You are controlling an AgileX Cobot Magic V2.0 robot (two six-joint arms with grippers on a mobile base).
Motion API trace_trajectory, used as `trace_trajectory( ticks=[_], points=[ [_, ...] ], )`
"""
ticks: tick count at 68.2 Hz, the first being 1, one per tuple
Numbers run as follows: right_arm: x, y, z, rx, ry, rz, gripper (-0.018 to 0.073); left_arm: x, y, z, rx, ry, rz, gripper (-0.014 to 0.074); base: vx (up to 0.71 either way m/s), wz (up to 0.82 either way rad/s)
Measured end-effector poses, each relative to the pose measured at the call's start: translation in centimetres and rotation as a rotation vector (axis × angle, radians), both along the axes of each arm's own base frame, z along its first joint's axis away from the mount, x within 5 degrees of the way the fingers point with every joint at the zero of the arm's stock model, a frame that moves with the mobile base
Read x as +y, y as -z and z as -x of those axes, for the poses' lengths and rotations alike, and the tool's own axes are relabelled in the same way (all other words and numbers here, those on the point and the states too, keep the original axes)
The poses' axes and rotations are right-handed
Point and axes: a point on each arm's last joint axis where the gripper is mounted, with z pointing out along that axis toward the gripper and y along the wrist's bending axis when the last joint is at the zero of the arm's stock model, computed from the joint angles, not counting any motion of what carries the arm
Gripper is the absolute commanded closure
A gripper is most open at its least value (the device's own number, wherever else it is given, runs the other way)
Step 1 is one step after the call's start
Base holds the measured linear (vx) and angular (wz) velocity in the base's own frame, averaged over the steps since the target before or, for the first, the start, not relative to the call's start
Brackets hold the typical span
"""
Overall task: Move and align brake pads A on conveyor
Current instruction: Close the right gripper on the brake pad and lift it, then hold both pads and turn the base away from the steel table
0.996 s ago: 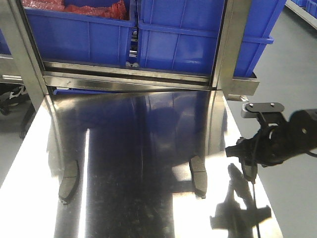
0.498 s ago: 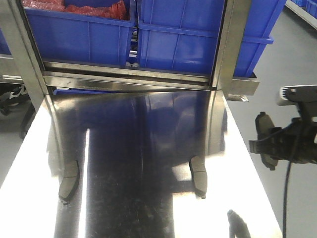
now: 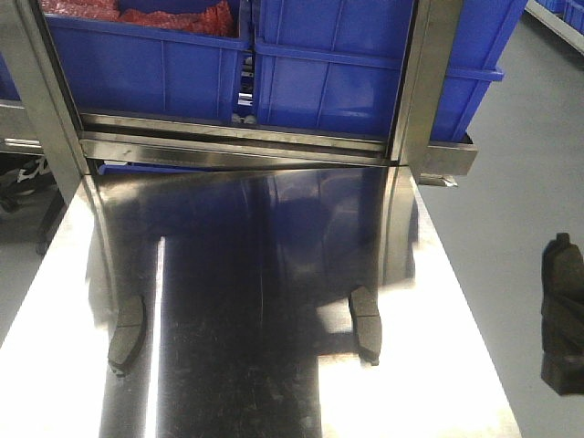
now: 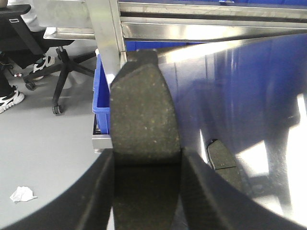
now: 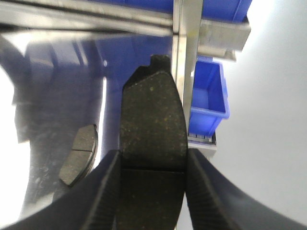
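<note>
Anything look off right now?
Nothing stands out: left-hand pad sits straight in the left pincer, right-hand pad in the right pincer; the near-left pad and near-right pad lie flat on the steel table.

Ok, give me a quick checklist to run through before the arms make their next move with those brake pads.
1. Hold of the left gripper on the left held pad: ok, clamped between both fingers, pointing straight out.
2. Hold of the right gripper on the right held pad: ok, same hold.
3. Remaining pads accounted for: ok, the left table pad and the right table pad lie flat and apart on the steel table.
4. Sight of the conveyor belt for placing: not ok, no view shows it.
5. Free space beside each arm: cannot tell, the wrist views show too little.
</note>
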Motion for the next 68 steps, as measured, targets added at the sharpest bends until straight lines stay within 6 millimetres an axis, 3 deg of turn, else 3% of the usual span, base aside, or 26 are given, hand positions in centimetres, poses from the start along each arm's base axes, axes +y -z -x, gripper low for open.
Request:
trace_trajectory(
  ticks=[27, 68],
  points=[
    [-0.4, -0.8, 2.5, -0.127, 0.000, -0.020, 0.0565, 0.0, 0.0, 0.0, 0.000, 0.000, 0.000, 0.0531, 0.00, 0.00],
    [-0.4, -0.9, 2.7, -0.138, 0.000, -0.024, 0.0565, 0.0, 0.0, 0.0, 0.000, 0.000, 0.000, 0.0531, 0.00, 0.00]
  ],
)
